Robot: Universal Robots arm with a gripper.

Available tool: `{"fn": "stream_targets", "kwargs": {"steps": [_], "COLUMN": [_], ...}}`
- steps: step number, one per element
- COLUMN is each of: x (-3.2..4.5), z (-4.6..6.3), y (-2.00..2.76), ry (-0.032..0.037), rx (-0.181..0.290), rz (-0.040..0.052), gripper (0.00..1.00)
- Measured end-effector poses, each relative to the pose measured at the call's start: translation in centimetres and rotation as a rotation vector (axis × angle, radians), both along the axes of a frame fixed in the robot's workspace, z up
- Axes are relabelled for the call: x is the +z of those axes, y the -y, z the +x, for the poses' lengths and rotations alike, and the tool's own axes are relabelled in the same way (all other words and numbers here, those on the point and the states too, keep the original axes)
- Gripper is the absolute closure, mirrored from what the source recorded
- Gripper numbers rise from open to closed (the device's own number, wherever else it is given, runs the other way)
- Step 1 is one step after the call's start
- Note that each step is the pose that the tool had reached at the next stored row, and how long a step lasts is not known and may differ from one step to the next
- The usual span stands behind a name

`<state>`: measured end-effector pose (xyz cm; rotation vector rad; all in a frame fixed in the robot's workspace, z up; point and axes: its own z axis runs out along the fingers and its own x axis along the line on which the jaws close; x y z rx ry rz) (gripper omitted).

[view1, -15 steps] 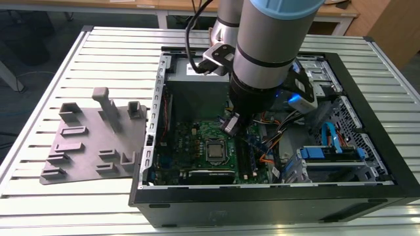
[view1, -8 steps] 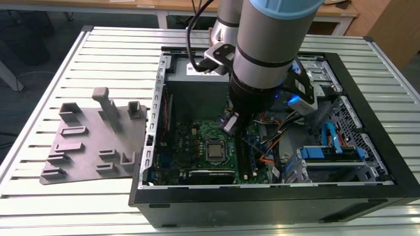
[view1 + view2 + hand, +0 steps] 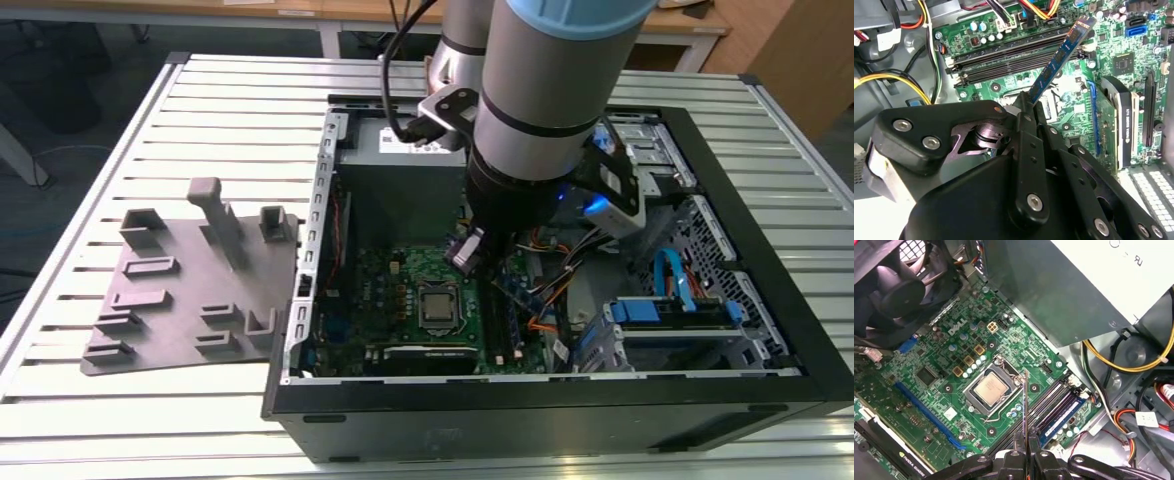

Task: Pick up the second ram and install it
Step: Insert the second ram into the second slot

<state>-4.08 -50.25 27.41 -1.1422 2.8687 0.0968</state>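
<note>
- One slim, long circuit strip, dark blue-green with a row of black chips, is the second ram (image 3: pixel 1060 56). It is in the grasp of the black metal two-finger gripper (image 3: pixel 1026 106).
- End effector: I read the fingers as closed down to the strip's thickness, pinching its flat faces at one short end. Nothing else is held.
- Location: the strip hangs in the air inside the open black steel computer case (image 3: pixel 561 400), above the wide green motherboard (image 3: pixel 929 365). It sits over the long black memory slots (image 3: pixel 1004 57), beside the square silver processor, and is not seated in any slot.
- Attitude: in the second wrist view the strip runs out from the fingers at a slant across the slots. In the first wrist view it shows edge-on as a thin dark line (image 3: pixel 1024 405).
- Handling, my judgement: very light, stiff along its length, but thin and brittle under twist or bending.
- Grip points, my judgement: hold it on the flat faces near an end or along the bare upper edge. Keep off the contact edge and do not press hard on the chips.
- Caution, my judgement: an end grip leaves a long free lever, and the smooth faces may slip under pushing force.
</note>
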Motion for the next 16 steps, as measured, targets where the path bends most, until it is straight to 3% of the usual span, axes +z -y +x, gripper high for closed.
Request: {"fn": "stream_targets", "kwargs": {"steps": [16], "x": [-0.03], "z": [0.0], "y": [0.0], "ry": [-0.0001], "rx": [-0.089], "rz": [-0.0001], "gripper": [0.89]}}
